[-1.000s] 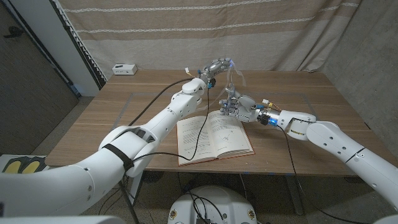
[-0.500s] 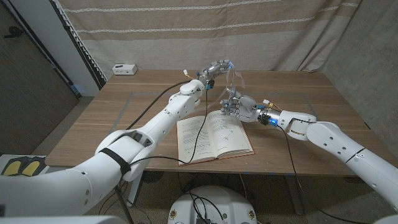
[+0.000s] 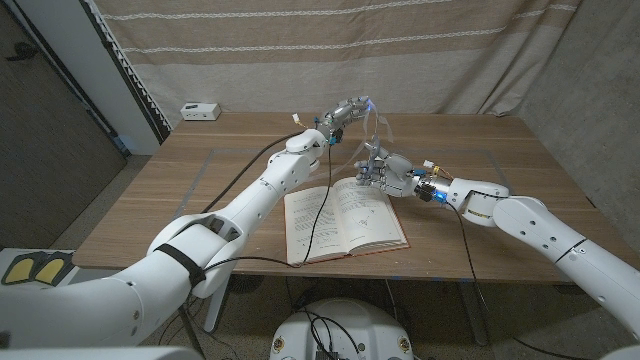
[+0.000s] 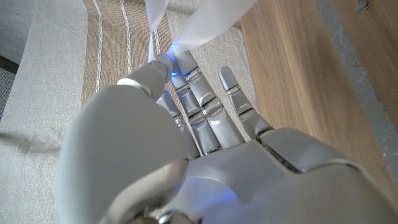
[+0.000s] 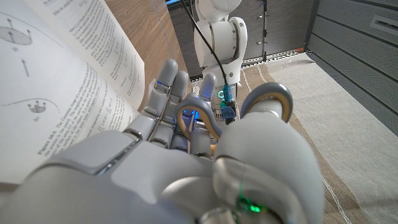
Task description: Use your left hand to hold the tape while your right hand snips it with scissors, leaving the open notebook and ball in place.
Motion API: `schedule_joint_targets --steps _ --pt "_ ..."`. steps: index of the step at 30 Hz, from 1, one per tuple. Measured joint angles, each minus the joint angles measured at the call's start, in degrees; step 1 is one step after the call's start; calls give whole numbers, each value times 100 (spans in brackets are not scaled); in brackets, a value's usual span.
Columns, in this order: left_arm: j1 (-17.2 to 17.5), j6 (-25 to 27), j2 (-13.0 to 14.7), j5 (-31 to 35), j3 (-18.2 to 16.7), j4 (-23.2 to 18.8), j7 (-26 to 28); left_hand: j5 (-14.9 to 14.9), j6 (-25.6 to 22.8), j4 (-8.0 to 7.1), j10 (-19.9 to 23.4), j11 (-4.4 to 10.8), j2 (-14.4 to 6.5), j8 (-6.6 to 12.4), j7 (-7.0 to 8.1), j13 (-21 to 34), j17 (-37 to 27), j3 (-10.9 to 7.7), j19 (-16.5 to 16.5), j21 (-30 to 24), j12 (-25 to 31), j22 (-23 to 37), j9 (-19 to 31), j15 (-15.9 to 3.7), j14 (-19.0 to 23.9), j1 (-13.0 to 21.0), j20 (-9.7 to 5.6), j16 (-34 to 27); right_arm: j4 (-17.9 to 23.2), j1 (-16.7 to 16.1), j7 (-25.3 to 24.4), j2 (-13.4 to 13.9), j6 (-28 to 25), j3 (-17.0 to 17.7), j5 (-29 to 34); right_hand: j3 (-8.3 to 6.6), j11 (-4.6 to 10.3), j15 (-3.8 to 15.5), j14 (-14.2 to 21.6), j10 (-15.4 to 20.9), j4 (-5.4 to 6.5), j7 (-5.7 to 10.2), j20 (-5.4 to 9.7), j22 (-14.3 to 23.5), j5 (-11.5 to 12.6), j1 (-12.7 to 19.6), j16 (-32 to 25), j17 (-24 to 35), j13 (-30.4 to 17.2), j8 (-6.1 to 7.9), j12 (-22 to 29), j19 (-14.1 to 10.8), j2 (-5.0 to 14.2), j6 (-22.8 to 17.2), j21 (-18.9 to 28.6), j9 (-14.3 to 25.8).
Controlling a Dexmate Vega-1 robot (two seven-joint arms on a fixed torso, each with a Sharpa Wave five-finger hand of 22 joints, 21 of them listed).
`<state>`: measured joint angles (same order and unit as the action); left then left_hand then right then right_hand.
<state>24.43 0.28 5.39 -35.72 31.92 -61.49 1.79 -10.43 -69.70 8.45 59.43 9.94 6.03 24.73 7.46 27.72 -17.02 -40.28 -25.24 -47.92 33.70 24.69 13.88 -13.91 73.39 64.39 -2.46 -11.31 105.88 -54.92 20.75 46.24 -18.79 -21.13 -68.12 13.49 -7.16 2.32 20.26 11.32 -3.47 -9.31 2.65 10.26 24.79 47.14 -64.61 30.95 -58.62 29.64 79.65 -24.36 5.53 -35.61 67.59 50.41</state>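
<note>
My left hand (image 3: 347,107) is raised over the far middle of the table and pinches a clear strip of tape (image 3: 378,122) that hangs down from its fingertips (image 4: 165,61). The pale tape (image 4: 205,17) runs on past those fingers in the left wrist view. Just below it, my right hand (image 3: 387,172) grips scissors by their grey loop handles (image 5: 272,93), at the far edge of the open notebook (image 3: 345,220). The blades are hidden behind my fingers. A notebook page (image 5: 62,68) lies right beside that hand.
A small white box (image 3: 199,110) sits at the table's far left corner. A beige striped curtain (image 3: 330,50) hangs behind the table. Black cables from my left arm trail across the notebook's left page (image 3: 318,215).
My right hand has stayed in place, just under the hanging tape. My left hand keeps the tape in the same place while its elbow has shifted a little.
</note>
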Motion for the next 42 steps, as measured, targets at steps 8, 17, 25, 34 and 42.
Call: schedule_joint_targets --steps 8,17,25,34,42 --pt "50 38 48 -80 -15 -80 -34 0 -62 24 0 0 16 0 1 1 -1 -23 0 -61 22 -26 -32 0 0 -16 0 0 -8 -31 -55 -2 17 25 -2 0 0 0 0 0 0 0 0 0 0 0 0 -16 -1 0 0 0 0 0 -22 1" --pt "78 40 92 -143 -2 -81 -190 0 -62 24 0 0 38 -1 0 -20 28 -23 1 -105 23 -51 -29 0 0 7 -1 0 -6 -127 -143 20 93 137 -16 0 1 0 0 1 0 0 -32 0 -22 0 22 -16 -1 0 -1 -32 0 0 -22 -1" --pt "90 20 101 -197 8 -29 -320 -2 -62 12 19 19 68 0 0 -28 27 -35 51 -105 21 -54 12 0 0 -23 -11 0 -5 -164 -173 31 131 195 -23 13 -14 0 0 -14 -13 -33 1 0 -22 0 66 -14 19 -42 -6 -65 0 -29 -44 -1" --pt "88 -20 81 -231 16 64 -435 -39 -62 7 19 19 68 0 1 -25 27 -40 51 -149 14 -79 12 0 0 -23 -11 0 -21 -164 -173 31 131 196 -24 24 -20 23 43 -20 -24 -43 1 0 -22 0 66 0 41 -63 -6 -64 0 -20 -65 -1" --pt "49 -39 60 -243 21 161 -499 -39 -62 7 19 19 68 -1 1 -23 27 -40 71 -165 13 -106 12 0 0 -23 10 0 -38 -148 -157 31 117 196 -24 24 -19 23 43 -20 -24 -42 0 0 -22 0 66 8 38 -63 -7 -64 0 -20 -65 -1"
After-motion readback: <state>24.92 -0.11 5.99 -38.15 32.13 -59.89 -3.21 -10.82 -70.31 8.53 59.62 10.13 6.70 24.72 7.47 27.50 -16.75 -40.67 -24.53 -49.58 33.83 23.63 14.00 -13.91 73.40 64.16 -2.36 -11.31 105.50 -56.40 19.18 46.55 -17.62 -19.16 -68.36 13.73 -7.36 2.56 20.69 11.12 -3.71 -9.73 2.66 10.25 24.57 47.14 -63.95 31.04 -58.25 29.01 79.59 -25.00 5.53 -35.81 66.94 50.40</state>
